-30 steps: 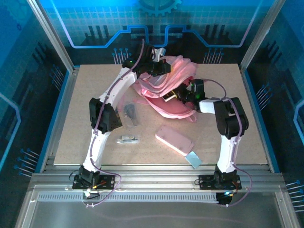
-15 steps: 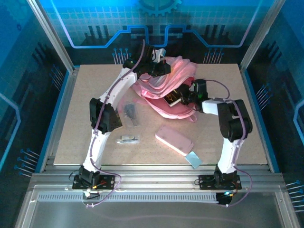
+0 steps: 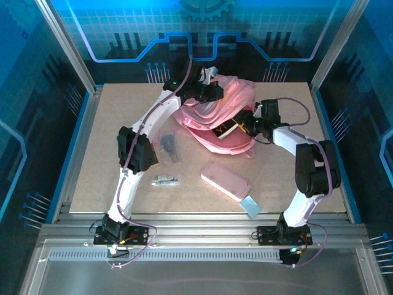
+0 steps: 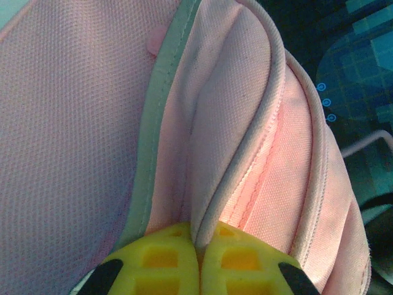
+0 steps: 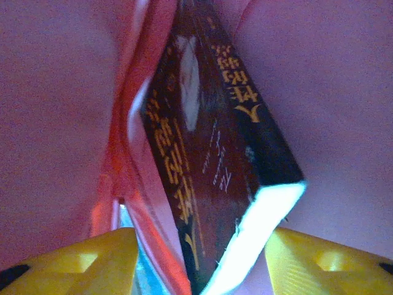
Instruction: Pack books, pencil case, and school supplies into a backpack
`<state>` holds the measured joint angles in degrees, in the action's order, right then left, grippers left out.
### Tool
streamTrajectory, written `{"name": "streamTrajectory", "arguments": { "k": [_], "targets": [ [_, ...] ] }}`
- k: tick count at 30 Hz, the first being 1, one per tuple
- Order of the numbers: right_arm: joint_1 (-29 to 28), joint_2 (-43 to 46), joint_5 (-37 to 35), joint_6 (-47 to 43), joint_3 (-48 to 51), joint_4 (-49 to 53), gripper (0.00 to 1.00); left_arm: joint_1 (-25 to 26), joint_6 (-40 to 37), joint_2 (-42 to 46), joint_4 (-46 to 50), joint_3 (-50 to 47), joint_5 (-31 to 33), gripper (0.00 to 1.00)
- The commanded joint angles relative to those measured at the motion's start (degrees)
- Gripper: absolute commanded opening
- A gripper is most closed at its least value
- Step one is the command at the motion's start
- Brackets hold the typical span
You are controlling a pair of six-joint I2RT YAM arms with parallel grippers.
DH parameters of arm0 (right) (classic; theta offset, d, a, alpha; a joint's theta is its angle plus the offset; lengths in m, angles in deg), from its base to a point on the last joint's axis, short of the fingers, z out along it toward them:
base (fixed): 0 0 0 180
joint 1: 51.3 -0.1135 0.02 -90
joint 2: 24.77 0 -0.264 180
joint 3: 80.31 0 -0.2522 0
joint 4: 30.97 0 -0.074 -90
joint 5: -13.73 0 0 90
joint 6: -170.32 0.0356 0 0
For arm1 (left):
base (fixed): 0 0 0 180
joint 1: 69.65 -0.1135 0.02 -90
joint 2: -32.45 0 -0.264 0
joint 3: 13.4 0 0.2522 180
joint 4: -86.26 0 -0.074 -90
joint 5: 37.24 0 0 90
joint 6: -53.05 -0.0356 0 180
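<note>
Saw big pink backpack (image 3: 215, 117) slumped far-centre on table (image 3: 104, 135), mouth open twd right side. Found L gripper (image 4: 198, 261) clamped tight on backpack's piped edge, top of bag held up. Saw pencil case (image 3: 226, 181) flat on table, near side of bag, apart from it. Noted dark book (image 5: 209, 153) w/ yellow lettering tilted in bag mouth, btwn fingers of R gripper (image 5: 202, 258); couldn't tell if gripped or loose. Spotted clear packet (image 3: 169, 146) left of bag, pale blue rectangle (image 3: 250, 205) just beside pencil case, pen-like stick (image 3: 166, 180) nearer front-left.
</note>
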<state>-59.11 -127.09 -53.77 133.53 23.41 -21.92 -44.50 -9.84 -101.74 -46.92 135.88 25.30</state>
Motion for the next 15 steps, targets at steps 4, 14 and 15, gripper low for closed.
{"name": "streamTrajectory", "arguments": {
  "k": [4, 14, 15],
  "targets": [
    [-3.24, -8.89, -0.75, 4.11, -5.3, -7.64, 0.15, 1.26, 0.98, 4.63, -4.59, 0.6, -1.01, 0.0],
    [-4.4, -13.08, -5.4, 0.62, -17.13, 6.44, 0.44, 1.66, 1.16, 4.38, -4.94, 0.59, 0.35, 0.0],
    [-4.41, -12.47, -6.04, -1.2, -18.68, 11.44, 0.59, 1.6, 1.11, 4.29, -4.72, 0.68, 0.79, 0.0]
  ]
}}
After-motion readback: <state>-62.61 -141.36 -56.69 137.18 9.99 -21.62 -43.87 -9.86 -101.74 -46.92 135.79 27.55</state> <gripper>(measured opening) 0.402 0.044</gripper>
